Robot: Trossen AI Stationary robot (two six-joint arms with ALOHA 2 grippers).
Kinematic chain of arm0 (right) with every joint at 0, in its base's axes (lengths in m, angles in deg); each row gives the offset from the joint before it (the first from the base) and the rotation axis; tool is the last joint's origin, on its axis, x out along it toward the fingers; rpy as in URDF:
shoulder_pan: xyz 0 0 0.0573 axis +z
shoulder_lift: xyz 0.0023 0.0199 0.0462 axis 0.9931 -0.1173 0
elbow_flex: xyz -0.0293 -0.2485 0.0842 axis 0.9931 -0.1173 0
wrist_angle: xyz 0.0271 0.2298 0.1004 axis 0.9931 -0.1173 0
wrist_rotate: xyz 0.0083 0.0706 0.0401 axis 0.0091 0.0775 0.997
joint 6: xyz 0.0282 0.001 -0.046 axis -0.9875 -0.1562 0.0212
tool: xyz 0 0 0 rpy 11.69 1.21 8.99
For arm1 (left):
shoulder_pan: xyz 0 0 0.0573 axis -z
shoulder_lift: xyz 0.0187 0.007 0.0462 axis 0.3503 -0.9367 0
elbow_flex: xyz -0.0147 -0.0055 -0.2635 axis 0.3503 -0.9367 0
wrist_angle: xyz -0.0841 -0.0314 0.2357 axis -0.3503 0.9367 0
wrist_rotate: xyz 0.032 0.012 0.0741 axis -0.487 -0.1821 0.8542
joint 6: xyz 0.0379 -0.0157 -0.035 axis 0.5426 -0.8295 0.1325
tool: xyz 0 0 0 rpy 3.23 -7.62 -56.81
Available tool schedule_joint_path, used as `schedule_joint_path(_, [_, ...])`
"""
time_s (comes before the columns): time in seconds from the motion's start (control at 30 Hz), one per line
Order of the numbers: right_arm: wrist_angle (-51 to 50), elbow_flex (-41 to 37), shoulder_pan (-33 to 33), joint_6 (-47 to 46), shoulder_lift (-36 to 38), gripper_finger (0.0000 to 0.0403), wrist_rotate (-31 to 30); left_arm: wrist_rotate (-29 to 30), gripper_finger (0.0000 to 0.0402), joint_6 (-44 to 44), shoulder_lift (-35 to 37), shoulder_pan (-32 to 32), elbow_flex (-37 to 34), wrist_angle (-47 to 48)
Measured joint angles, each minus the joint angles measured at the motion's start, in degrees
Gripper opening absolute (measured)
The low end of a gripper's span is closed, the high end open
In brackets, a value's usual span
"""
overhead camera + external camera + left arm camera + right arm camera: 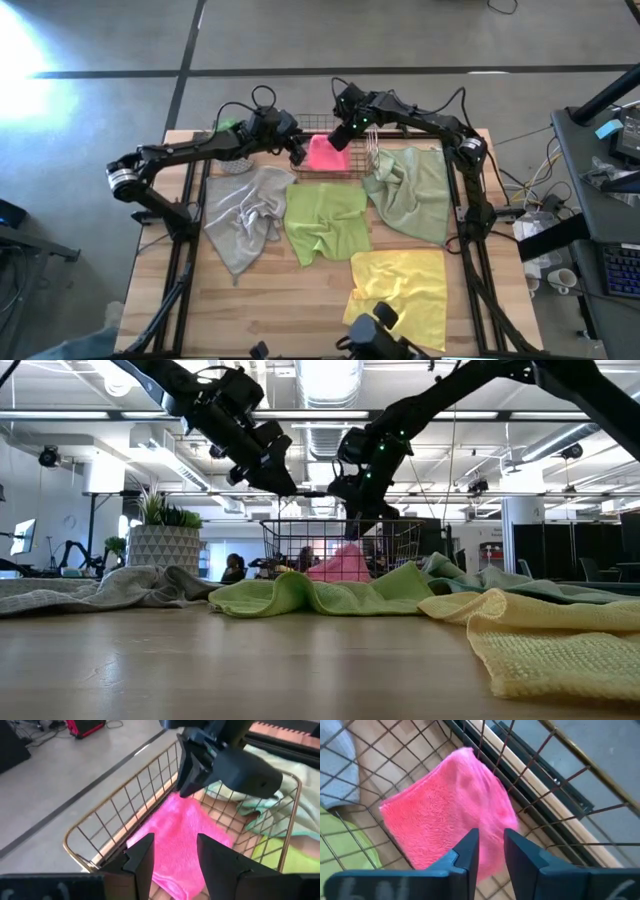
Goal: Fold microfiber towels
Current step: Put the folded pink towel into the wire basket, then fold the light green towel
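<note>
A folded hot pink towel (322, 152) lies in the copper wire basket (352, 172) at the table's far middle, one end raised against the basket's far wall (470, 757). My left gripper (175, 852) hovers open above the basket's left part, the pink towel (180, 835) below it. My right gripper (491, 845) stands just over the towel's far end with a narrow gap between its fingers and nothing in it. The grey (243, 215), lime green (325, 222), pale sage (412, 190) and yellow (400, 290) towels lie crumpled on the table.
The sage towel's edge (260, 805) lies by the basket's right side. A patterned white plant pot (163, 547) stands at the far left, behind the grey towel. Bare wood shows along the table's near left part (270, 300).
</note>
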Motion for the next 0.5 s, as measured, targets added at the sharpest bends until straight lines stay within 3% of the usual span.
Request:
schedule_joint_path(0.2, [-1.2,0.0,0.0,0.9,0.3,0.0120,0.0,0.0,0.0132,-0.1,1.0,0.0,0.0,0.3])
schedule_joint_path(0.5, [-12.5,-0.1,0.0,3.2,5.7,0.0152,0.7,-0.6,0.0132,-0.1,3.6,2.8,0.0,12.5])
